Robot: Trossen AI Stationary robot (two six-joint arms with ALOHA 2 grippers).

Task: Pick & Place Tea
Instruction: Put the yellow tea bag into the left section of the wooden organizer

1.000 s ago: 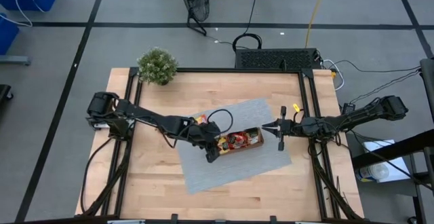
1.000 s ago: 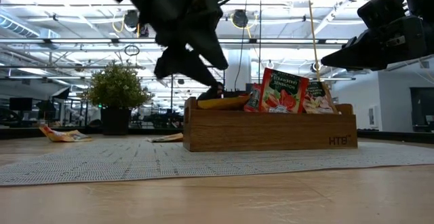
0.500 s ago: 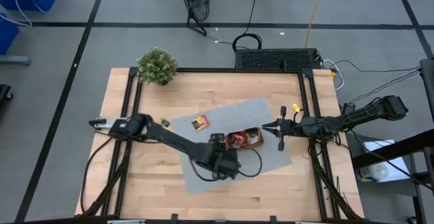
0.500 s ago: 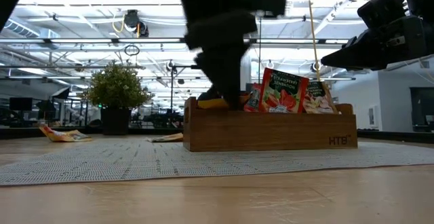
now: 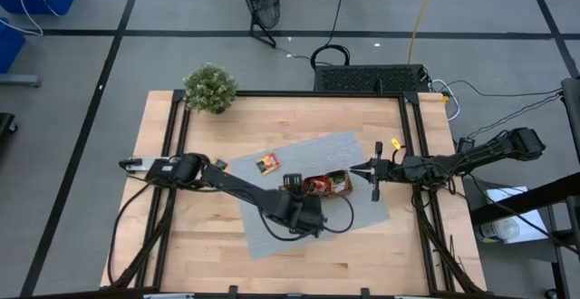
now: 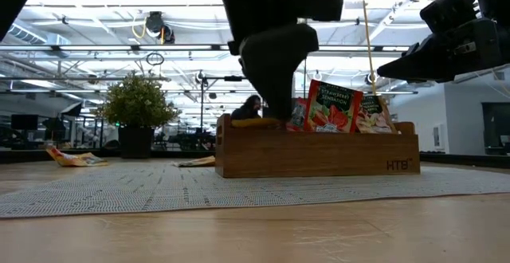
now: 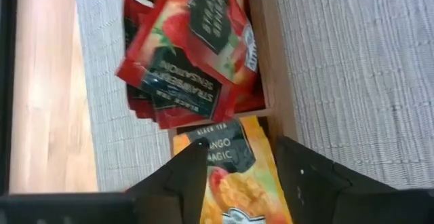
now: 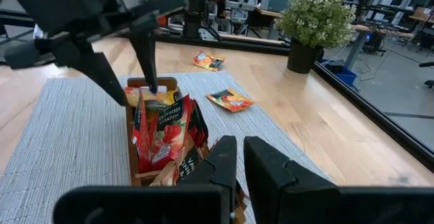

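High view: left gripper at frame centre, over the near-left end of the wooden tray on the grey woven mat; right gripper just right of the tray, jaws shut, waiting; one orange sachet flat on the mat up-left of centre, another small one on bare wood farther left; potted plant in the upper left.

Low view: tray centre-right, boxy, smooth brown wood; red sachets upright in it; left arm a dark mass above its left end.

Left wrist view: fingers spread either side of a mango sachet at bottom centre, not pinched between them, lying in the tray's end compartment; glossy red strawberry sachets fanned above.

Right wrist view: tray end-on at centre, crammed with slick foil packets; loose sachets beyond on mat and wood.

Judgement: release any sachet low and square to the compartment; thin slippery foil likely to skate off neighbours otherwise.
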